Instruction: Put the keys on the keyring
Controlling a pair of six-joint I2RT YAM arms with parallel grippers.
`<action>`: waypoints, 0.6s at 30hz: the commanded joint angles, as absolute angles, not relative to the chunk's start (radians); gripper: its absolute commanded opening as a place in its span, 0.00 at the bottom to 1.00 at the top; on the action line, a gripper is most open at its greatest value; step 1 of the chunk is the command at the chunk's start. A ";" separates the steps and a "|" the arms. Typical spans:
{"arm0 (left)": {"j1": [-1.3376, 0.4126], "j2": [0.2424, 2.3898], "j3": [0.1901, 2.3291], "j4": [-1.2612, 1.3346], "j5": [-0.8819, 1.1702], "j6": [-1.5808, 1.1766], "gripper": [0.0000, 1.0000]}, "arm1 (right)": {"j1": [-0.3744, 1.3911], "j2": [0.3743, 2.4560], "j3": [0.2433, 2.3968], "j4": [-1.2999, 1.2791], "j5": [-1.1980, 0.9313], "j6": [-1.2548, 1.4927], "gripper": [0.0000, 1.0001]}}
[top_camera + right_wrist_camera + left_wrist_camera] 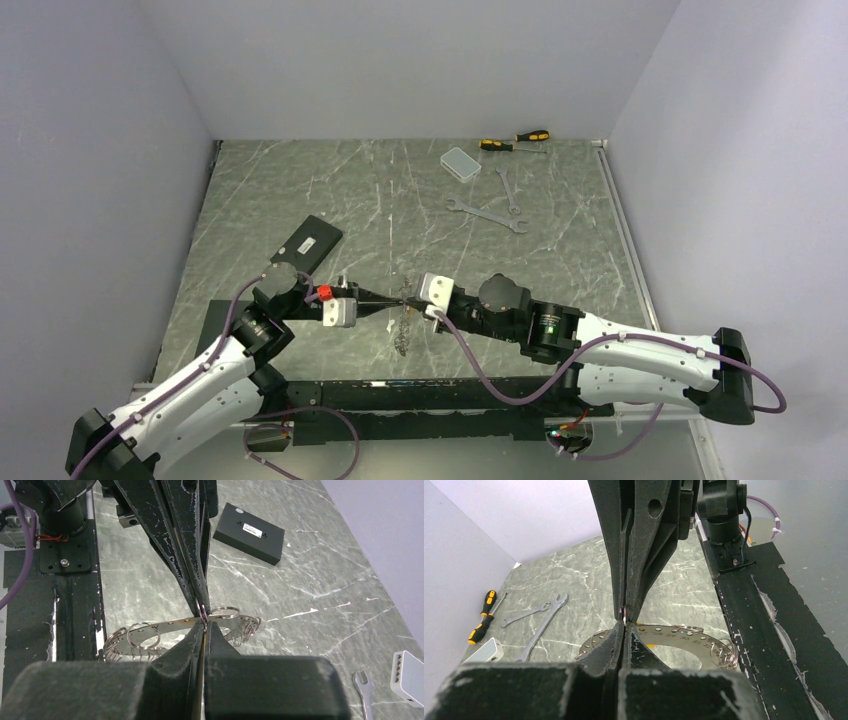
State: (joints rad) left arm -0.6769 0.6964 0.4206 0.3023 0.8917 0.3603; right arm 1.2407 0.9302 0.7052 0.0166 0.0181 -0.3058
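- The keyring (172, 624), a flat, curved silver band punched with numbered holes, hangs well above the marbled table (400, 200), midway between the arms.
- Small wire split rings (724, 652) dangle from its holes.
- The left gripper (624, 629) and right gripper (204, 629) meet tip to tip, both pinched tight on one small ring (624, 614) at the band's edge.
- No key can be made out, so the threading seems unfinished.

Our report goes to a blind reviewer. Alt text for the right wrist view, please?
Two shut grippers meet tip to tip, the right gripper from below and the left gripper from above, with a small split ring between them by the perforated keyring. A black box lies behind on the marbled table.
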 commanded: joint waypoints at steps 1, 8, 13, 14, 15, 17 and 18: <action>-0.674 0.694 0.433 0.388 0.898 0.339 0.00 | 1.247 0.921 0.702 0.084 0.005 -0.323 0.00; -0.673 0.713 0.477 0.343 0.903 0.350 0.09 | 1.246 0.926 0.730 0.032 -0.022 -0.352 0.00; -0.673 0.710 0.530 0.226 0.909 0.382 0.23 | 1.246 0.902 0.725 0.018 -0.013 -0.366 0.00; -0.673 0.710 0.539 0.207 0.908 0.386 0.25 | 1.246 0.897 0.721 0.018 -0.013 -0.369 0.00; -0.673 0.712 0.552 0.181 0.908 0.394 0.27 | 1.246 0.892 0.718 0.019 -0.013 -0.372 0.00; -0.673 0.726 0.586 0.112 0.914 0.426 0.29 | 1.246 0.886 0.716 0.017 -0.016 -0.377 0.00; -0.673 0.736 0.604 0.080 0.918 0.438 0.30 | 1.246 0.885 0.717 0.017 -0.017 -0.379 0.00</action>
State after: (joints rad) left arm -0.6746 0.7181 0.5159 0.1864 0.8940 0.3805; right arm 1.2407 0.9195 0.7055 -0.0116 -0.0006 -0.3565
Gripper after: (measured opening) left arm 0.282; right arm 0.029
